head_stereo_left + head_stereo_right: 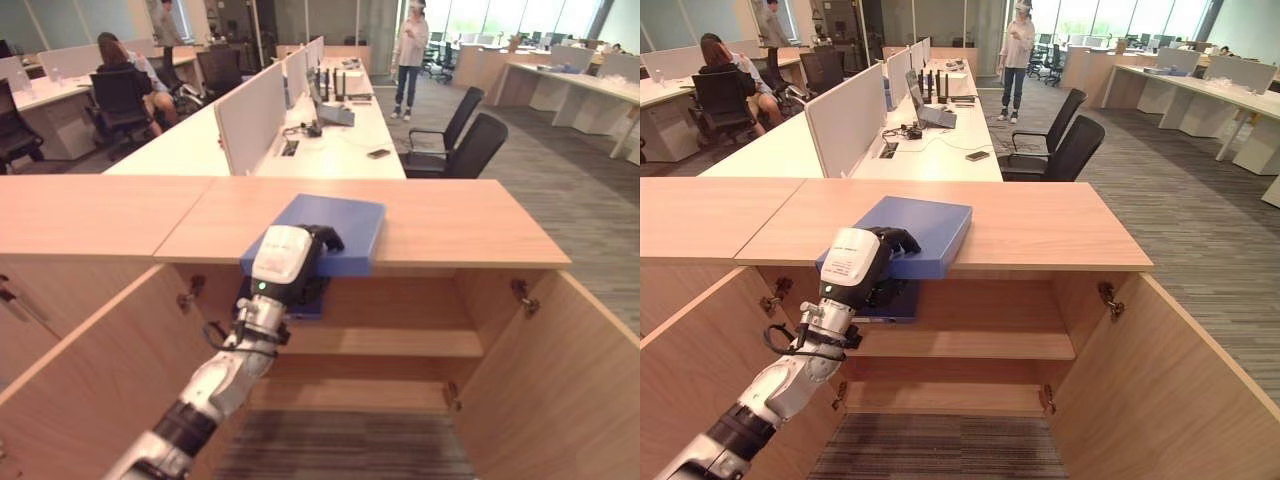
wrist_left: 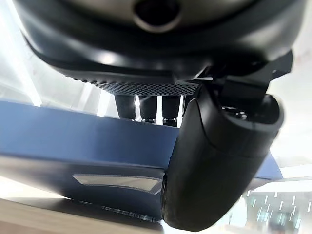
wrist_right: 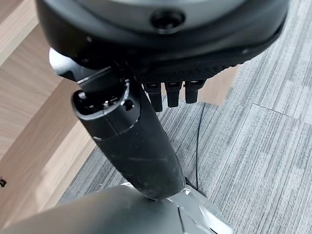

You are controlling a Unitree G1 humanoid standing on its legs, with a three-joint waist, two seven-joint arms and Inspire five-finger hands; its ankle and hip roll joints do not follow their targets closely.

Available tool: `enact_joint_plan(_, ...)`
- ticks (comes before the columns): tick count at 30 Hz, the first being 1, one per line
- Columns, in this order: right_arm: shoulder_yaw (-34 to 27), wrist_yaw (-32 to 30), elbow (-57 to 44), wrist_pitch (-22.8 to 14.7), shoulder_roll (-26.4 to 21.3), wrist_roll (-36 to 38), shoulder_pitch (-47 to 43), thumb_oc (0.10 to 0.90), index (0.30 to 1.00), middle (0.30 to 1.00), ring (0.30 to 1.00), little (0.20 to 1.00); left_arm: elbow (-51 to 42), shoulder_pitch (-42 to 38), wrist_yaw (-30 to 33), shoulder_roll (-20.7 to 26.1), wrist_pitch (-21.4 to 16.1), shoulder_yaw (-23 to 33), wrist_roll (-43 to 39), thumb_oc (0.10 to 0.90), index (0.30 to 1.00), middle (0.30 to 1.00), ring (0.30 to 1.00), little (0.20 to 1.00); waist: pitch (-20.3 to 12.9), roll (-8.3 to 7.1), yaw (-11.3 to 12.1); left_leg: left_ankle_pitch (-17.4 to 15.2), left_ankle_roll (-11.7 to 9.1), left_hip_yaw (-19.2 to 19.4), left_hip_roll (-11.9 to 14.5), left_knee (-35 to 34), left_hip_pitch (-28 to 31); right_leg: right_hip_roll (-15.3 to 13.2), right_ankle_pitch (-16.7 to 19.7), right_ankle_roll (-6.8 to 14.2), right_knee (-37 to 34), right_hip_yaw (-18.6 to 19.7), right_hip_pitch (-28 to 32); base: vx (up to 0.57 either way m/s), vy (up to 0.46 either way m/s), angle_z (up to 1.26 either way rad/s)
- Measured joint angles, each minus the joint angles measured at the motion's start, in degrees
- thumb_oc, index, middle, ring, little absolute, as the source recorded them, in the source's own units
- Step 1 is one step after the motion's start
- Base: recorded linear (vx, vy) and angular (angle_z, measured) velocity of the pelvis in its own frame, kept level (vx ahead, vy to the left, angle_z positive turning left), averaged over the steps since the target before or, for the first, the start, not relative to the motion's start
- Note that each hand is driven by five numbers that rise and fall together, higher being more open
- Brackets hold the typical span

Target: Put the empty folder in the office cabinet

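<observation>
The flat blue folder (image 1: 335, 232) lay on top of the low light-wood office cabinet (image 1: 450, 225), its near edge jutting out past the cabinet's front lip above the open compartment. The left hand (image 1: 285, 262), dark with a white cover on its back, was at that overhanging near-left corner. In the left wrist view the fingers (image 2: 146, 108) reached over the folder's upper face while the thumb curved round its underside, so the hand was clamped on the folder's edge. The silver-grey left arm rose to it from the lower left.

Both cabinet doors stood open: the left door (image 1: 90, 370) swung out toward the viewer on the left, the right door (image 1: 560, 380) on the right. Inside, a wooden shelf (image 1: 400, 342) ran across the compartment, with a lower board beneath it. A darker blue flat piece showed just under the left hand, in front of the shelf space; I could not tell whether it was part of the folder.

The right hand (image 3: 146, 126) appeared in the right wrist view, hanging above grey striped carpet (image 3: 263, 146) beside a wooden panel. Its fingers pointed down, loosely extended, holding nothing.

Behind the cabinet stretched a long white bench (image 1: 330, 150) with partitions and black office chairs (image 1: 470, 145). One person sat at the far left (image 1: 125, 70); another stood in the aisle (image 1: 410, 55).
</observation>
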Motion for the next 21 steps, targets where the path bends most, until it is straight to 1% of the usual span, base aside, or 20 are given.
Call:
enact_joint_plan(1, -0.95, -0.09, -0.98, -0.02, -0.17, 0.01, 0.87, 0.8, 0.9, 0.9, 0.9, 0.9, -5.81, 4.01, -3.01, 0.27, -1.31, 1.96, -4.36, 0.4, 0.3, 0.3, 0.3, 0.3, 0.05, 0.06, 0.06, -0.01, -0.02, -0.1, -0.04, 0.0, 0.02, -0.02, -0.05, -0.02, -0.01, -0.04, 0.02, 0.0, 0.003, 0.07)
enact_joint_plan(3, -1.48, -0.07, -1.12, -0.03, -0.27, 0.05, 1.86, 0.8, 0.9, 0.9, 0.9, 0.9, -9.09, 6.4, -5.17, 0.31, -4.19, 2.43, -8.22, 0.4, 0.3, 0.3, 0.3, 0.3, 0.05, 0.08, 0.67, -0.01, -0.03, -0.73, -0.12, 0.0, 0.04, -0.09, -0.23, 0.11, 0.0, -0.6, 0.2, -0.01, 0.0, 0.16)
enact_joint_plan(4, -1.49, -0.05, -1.12, -0.03, -0.35, 0.05, 1.87, 0.8, 0.9, 0.9, 0.9, 0.9, -9.55, 7.13, -6.13, 0.29, -5.41, 2.45, -10.06, 0.4, 0.3, 0.3, 0.3, 0.3, 0.08, 0.12, 0.76, -0.26, -0.36, -1.12, -0.19, -0.01, -0.01, -0.17, -0.3, 0.17, 0.0, -1.03, 0.35, -0.01, -0.004, 0.17)
enact_joint_plan(8, -1.78, 0.01, -1.05, -0.04, -0.37, 0.06, 1.77, 0.8, 0.9, 0.9, 0.9, 0.9, -9.8, 7.38, -7.7, 0.3, -5.88, 2.81, -17.05, 0.4, 0.3, 0.3, 0.3, 0.3, 0.1, 0.2, 0.54, -0.42, -0.15, -1.76, -0.23, -0.02, -0.62, -0.21, -0.26, 0.16, 0.0, -1.51, 0.28, -0.01, -0.007, 0.07)
enact_joint_plan(9, -1.96, 0.05, -1.05, -0.05, -0.37, 0.07, 1.76, 0.8, 0.9, 0.9, 0.9, 0.9, -10.51, 7.44, -8.5, 0.44, -5.67, 3.08, -20.27, 0.4, 0.3, 0.3, 0.3, 0.3, 0.1, 0.2, 0.57, -0.38, -0.2, -1.94, -0.23, -0.01, -0.78, -0.21, -0.22, 0.11, 0.0, -1.55, 0.11, -0.01, 0.002, 0.04)
enact_joint_plan(11, -2.63, 0.33, -0.99, -0.05, -0.52, 0.07, 1.77, 0.8, 0.9, 0.9, 0.9, 0.9, -14.84, 8.21, -13.06, 1.66, -5.35, 4.0, -34.13, 0.4, 0.3, 0.3, 0.3, 0.3, 0.21, 0.3, 0.56, -0.18, -0.16, -2.16, -0.27, -0.01, -0.94, -0.18, -0.15, 0.06, 0.0, -1.66, -0.17, 0.0, 0.0, 0.0)
enact_joint_plan(12, -2.91, 0.53, -0.97, -0.04, -0.57, 0.07, 1.8, 0.8, 0.9, 0.9, 0.9, 0.9, -16.03, 8.55, -14.97, 2.45, -5.52, 4.0, -38.66, 0.4, 0.3, 0.3, 0.3, 0.3, 0.25, 0.37, 0.54, -0.13, -0.21, -2.21, -0.29, 0.0, -0.85, -0.18, -0.18, 0.1, 0.0, -1.69, -0.16, 0.0, 0.0, 0.0)
enact_joint_plan(13, -2.88, 1.25, -0.97, 0.0, -0.79, 0.02, 1.65, 0.8, 0.9, 0.9, 0.9, 0.9, -17.66, 8.65, -20.27, 3.94, -5.14, 3.76, -50.21, 0.4, 0.3, 0.3, 0.3, 0.3, 0.25, 0.56, 0.54, 0.07, -0.45, -2.19, -0.33, 0.0, -0.75, -0.22, -0.24, 0.14, 0.0, -1.68, -0.07, 0.0, 0.0, 0.0)
enact_joint_plan(14, -2.86, 1.75, -0.97, 0.04, -0.93, 0.0, 1.4, 0.8, 0.9, 0.9, 0.9, 0.9, -18.07, 8.65, -22.37, 4.97, -5.05, 3.64, -55.82, 0.4, 0.3, 0.3, 0.3, 0.3, 0.31, 0.65, 0.48, 0.07, -0.45, -2.15, -0.33, 0.0, -0.75, -0.22, -0.25, 0.15, 0.0, -1.65, -0.09, 0.0, 0.0, 0.0)
enact_joint_plan(15, -2.79, 2.54, -0.98, 0.05, -1.22, -0.04, 1.26, 0.8, 0.9, 0.9, 0.9, 0.9, -18.17, 8.66, -25.69, 5.44, -4.9, 3.1, -63.45, 0.4, 0.3, 0.3, 0.3, 0.3, 0.45, 0.8, 0.39, 0.08, -0.41, -2.12, -0.37, 0.01, -0.74, -0.25, -0.26, 0.17, 0.0, -1.65, -0.09, 0.0, 0.0, 0.0)
enact_joint_plan(16, -2.77, 2.95, -0.98, 0.04, -1.32, -0.06, 1.28, 0.8, 0.9, 0.9, 0.9, 0.9, -17.98, 8.77, -27.44, 5.48, -4.51, 2.43, -68.08, 0.4, 0.3, 0.3, 0.3, 0.3, 0.48, 0.86, 0.42, 0.26, -0.12, -2.07, -0.4, 0.01, -0.71, -0.28, -0.27, 0.18, 0.0, -1.6, -0.08, 0.0, 0.0, 0.0)
enact_joint_plan(17, -2.77, 3.4, -0.98, 0.01, -1.38, -0.08, 1.21, 0.8, 0.9, 0.9, 0.9, 0.9, -17.92, 9.06, -29.4, 5.59, -3.3, 1.53, -73.8, 0.4, 0.3, 0.3, 0.3, 0.3, 0.55, 0.85, 0.43, 0.31, -0.03, -2.02, -0.39, 0.01, -0.71, -0.27, -0.27, 0.19, 0.0, -1.57, -0.09, 0.0, 0.0, 0.0)
enact_joint_plan(21, -2.72, 4.32, -0.99, -0.38, -1.61, -0.16, 1.07, 0.8, 0.9, 0.9, 0.9, 0.9, -16.33, 9.6, -32.41, 5.44, -1.66, -0.37, -83.93, 0.4, 0.3, 0.3, 0.3, 0.3, 1.4, 0.92, 0.39, 0.21, -0.19, -1.82, -0.33, 0.01, -0.5, -0.19, -0.27, 0.2, 0.0, -1.4, 0.0, 0.0, -0.003, -0.02)
